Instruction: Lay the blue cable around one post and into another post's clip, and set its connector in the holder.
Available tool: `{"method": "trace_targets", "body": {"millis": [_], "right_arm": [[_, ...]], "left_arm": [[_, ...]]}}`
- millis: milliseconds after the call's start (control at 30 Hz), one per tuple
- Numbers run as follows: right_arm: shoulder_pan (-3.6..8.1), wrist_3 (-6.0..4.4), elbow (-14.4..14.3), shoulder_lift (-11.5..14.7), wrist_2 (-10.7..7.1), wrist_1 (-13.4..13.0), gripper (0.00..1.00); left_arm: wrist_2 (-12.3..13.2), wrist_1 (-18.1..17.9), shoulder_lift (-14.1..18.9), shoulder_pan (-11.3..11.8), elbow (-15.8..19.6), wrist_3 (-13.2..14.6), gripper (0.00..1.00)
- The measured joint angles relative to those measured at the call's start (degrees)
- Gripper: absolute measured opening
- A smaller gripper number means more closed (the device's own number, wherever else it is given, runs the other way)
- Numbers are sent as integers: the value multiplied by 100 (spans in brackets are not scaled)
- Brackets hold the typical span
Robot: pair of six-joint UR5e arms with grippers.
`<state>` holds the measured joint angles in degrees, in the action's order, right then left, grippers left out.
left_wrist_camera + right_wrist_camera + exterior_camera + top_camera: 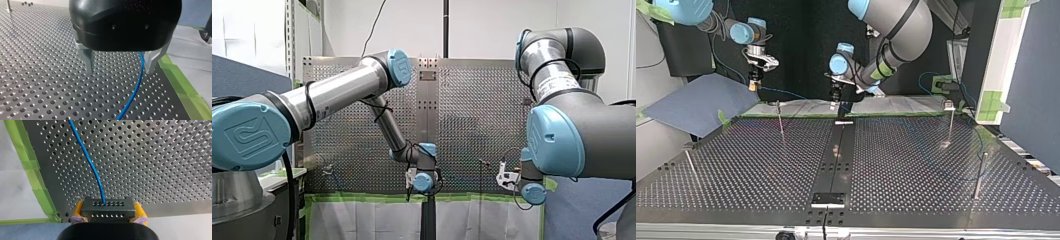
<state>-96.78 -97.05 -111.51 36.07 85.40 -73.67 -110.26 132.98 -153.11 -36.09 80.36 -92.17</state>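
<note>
Our right gripper (109,207), yellow pads (78,209) clamped on the dark, hole-dotted connector (107,213), holds it over the edge of the perforated table (162,157). The blue cable (91,165), thin and gently bowed, runs from the connector straight ahead. Our left gripper (120,70), metal fingers (88,58) apart, straddles the cable, unpinched, close beside one finger. In the top view the cable stretches sideways between both grippers, along the table's far edge.

You have a perforated table (37,75) of dull-sheened metal, edged in matt green tape (180,82). Blue cable (87,157): smooth, slightly glossy plastic jacket; connector (108,209): matt dark grey block. My left gripper (120,71): glossy black shell, bare metal fingers (88,57).
</note>
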Motion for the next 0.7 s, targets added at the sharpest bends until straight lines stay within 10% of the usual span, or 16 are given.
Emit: {"method": "trace_targets", "body": {"millis": [700], "right_arm": [[-28,77,1,1,4,63,0]], "left_arm": [[7,-236,-2,106,3,557,100]]}}
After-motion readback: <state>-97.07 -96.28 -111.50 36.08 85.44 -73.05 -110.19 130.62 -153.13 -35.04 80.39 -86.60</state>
